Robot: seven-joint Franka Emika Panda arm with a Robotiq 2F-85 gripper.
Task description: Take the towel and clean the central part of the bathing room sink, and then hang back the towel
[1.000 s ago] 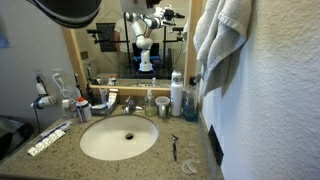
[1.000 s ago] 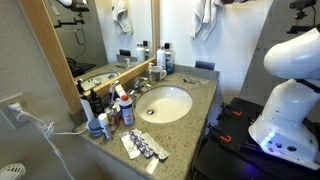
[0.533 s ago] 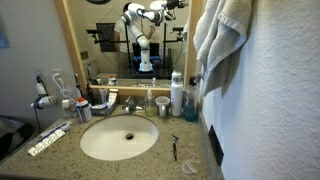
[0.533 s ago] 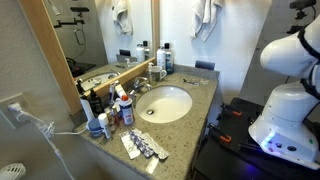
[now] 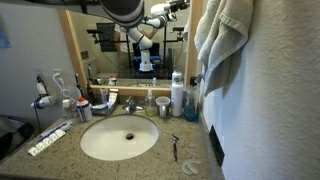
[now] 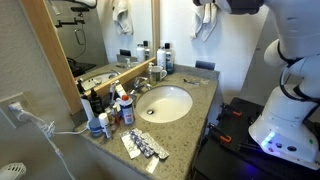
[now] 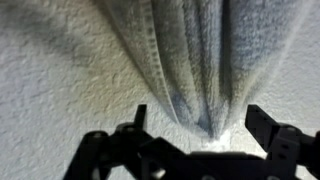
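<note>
The towel (image 5: 222, 40) hangs in long pale folds on the textured wall to the right of the mirror; it also shows in an exterior view (image 6: 206, 18). In the wrist view its lower end (image 7: 190, 50) hangs between my two dark fingers (image 7: 140, 112). My gripper (image 7: 200, 114) is open, one finger on each side of the towel's tip, not closed on it. The oval white sink (image 5: 100, 145) with its dark drain (image 5: 127, 134) lies below in the granite counter, and shows again in an exterior view (image 6: 172, 108).
Around the basin stand a faucet (image 5: 130, 103), a tall bottle (image 5: 177, 95), a cup (image 5: 162, 106) and several toiletries (image 6: 112, 108). A razor (image 5: 175, 147) and blister packs (image 6: 145, 147) lie on the counter. The robot's white base (image 6: 285, 120) stands beside the vanity.
The arm has swung up towards the hanging towel; its dark upper part now fills the top of both exterior views. The towel and the counter items have not moved.
</note>
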